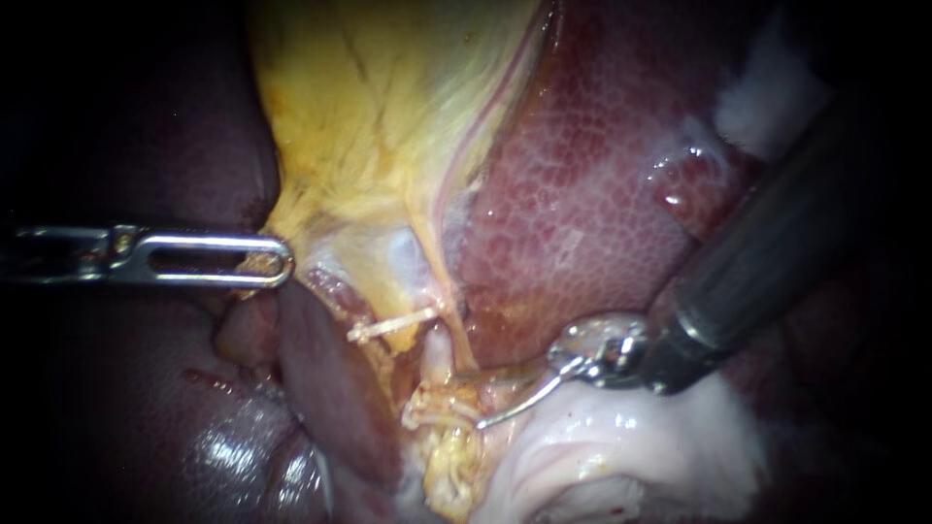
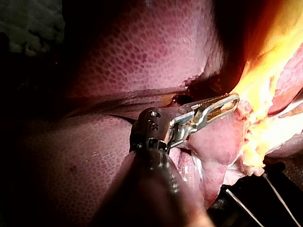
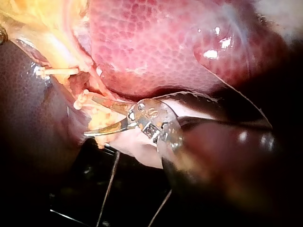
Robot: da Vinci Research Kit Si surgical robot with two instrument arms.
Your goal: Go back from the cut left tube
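Nearest the endoscope, a mound of pale white tissue (image 1: 602,456) fills the lower foreground. Just above it, the right instrument (image 3: 94,116) enters from the right on a thick dark shaft and ends in two thin curved blades. In the right wrist view the blades stand apart with a clear gap between them. They grip nothing, and their tips lie against ragged yellow tissue. Just beyond the blade tips stands the left tube (image 1: 439,347), a short pale stump. A white clip (image 1: 393,324) lies crosswise close beside it, and the blades are near both but hold neither. A second thin tube (image 1: 437,262) runs down from the gallbladder on the stump's right. Farther back, the left instrument (image 1: 277,260) reaches in level from the left. Its slotted jaws are pressed nearly together on the lower edge of the yellow gallbladder (image 1: 388,126), pinching a fold of it. Behind everything lies the liver (image 1: 582,194), red and mottled on the right and dark where it falls into shadow on the left.
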